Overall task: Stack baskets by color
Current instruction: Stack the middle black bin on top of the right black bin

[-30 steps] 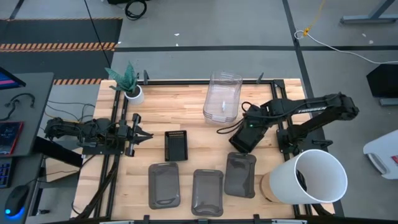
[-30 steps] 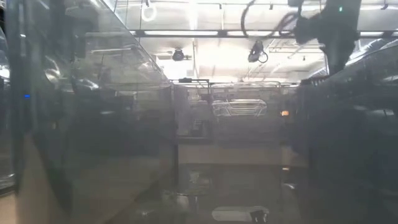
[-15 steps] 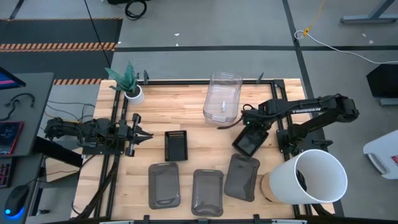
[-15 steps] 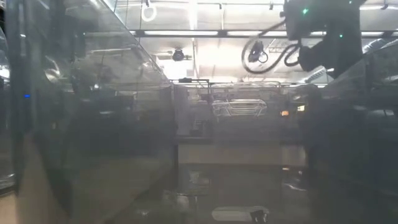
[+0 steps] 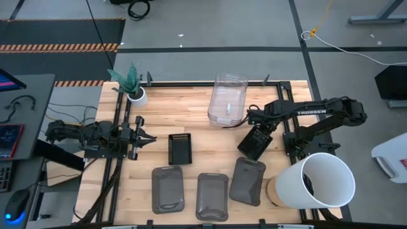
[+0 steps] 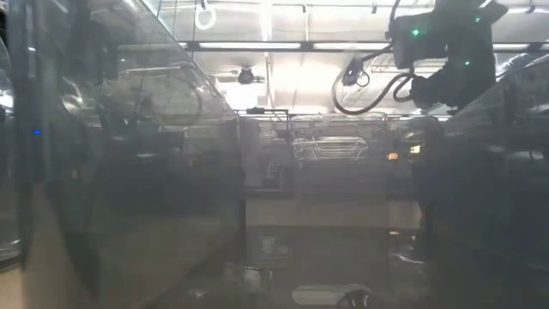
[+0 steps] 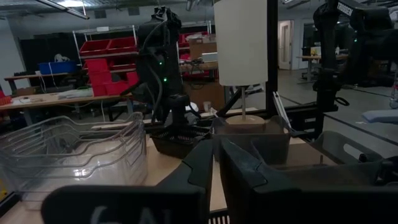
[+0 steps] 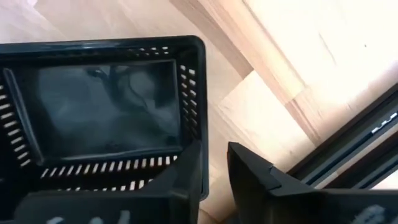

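Slotted black basket (image 5: 255, 142) shifted (perhaps lifted)

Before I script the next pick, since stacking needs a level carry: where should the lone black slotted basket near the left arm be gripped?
Grip the black slotted basket by one long side wall, coming straight down from above. It lies flat, open side up, with bare table around it, so its thin upright rim is free to pinch.

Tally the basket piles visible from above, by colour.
Dark grey rounded plastic baskets: 3, lying singly
Black slotted plastic baskets: 2, lying apart
Clear see-through plastic baskets: 1 pile, nested number unclear
Total: 6 piles
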